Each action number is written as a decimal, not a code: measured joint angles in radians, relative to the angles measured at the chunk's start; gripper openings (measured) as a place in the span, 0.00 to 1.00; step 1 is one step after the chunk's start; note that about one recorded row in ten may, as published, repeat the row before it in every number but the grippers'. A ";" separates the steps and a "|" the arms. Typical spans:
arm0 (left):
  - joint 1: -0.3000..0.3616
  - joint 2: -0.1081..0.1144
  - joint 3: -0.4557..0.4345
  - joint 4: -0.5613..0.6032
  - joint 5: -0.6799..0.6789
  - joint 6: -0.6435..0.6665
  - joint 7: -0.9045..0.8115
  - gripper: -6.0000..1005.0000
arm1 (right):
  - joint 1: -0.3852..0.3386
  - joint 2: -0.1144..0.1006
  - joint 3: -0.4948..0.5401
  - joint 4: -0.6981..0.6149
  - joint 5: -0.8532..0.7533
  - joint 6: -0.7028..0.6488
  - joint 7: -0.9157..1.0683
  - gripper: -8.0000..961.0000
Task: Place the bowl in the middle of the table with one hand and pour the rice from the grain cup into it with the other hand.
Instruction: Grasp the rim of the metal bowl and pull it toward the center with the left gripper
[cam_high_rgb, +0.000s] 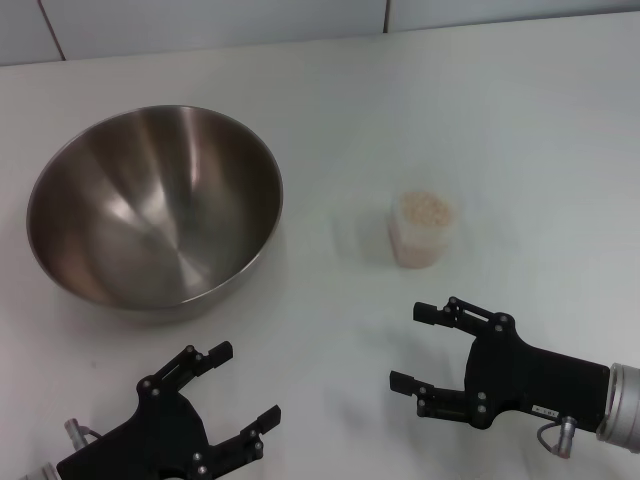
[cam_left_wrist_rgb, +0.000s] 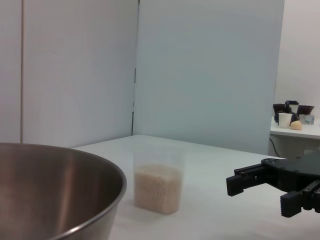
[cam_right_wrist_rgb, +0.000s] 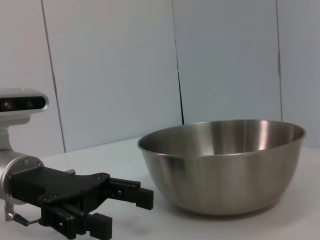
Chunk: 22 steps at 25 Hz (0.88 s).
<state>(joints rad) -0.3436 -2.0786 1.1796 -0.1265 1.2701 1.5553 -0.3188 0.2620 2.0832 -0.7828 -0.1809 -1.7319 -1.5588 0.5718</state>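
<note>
The steel bowl (cam_high_rgb: 155, 205) stands empty on the left part of the white table (cam_high_rgb: 520, 120). To its right is the small clear grain cup (cam_high_rgb: 420, 247), upright and filled with rice (cam_high_rgb: 425, 208). My left gripper (cam_high_rgb: 240, 385) hovers open near the front edge, just below the bowl. Open too, my right gripper (cam_high_rgb: 412, 347) hangs in front of the cup, a short way off it. The left wrist view has the bowl (cam_left_wrist_rgb: 60, 190), the grain cup (cam_left_wrist_rgb: 157, 182) and the right gripper (cam_left_wrist_rgb: 260, 196). In the right wrist view are the bowl (cam_right_wrist_rgb: 225, 165) and the left gripper (cam_right_wrist_rgb: 125, 215).
Pale wall panels (cam_high_rgb: 200, 20) rise behind the table's far edge. A side shelf with cups (cam_left_wrist_rgb: 292, 120) stands far off beyond the right side. Bare tabletop lies between the bowl and the cup.
</note>
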 joint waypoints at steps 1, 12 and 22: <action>0.000 0.000 0.000 0.000 0.000 0.000 0.000 0.85 | 0.000 0.000 0.000 0.000 0.000 0.000 0.000 0.86; 0.025 0.000 -0.021 0.003 -0.006 0.097 0.030 0.85 | 0.000 0.000 0.001 0.000 -0.001 0.000 -0.002 0.86; 0.063 0.017 -0.404 0.094 -0.010 0.249 -0.230 0.84 | 0.004 0.001 0.000 -0.001 -0.002 0.000 -0.004 0.86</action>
<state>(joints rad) -0.2802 -2.0621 0.7751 -0.0321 1.2597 1.8046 -0.5493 0.2658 2.0846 -0.7823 -0.1818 -1.7334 -1.5585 0.5681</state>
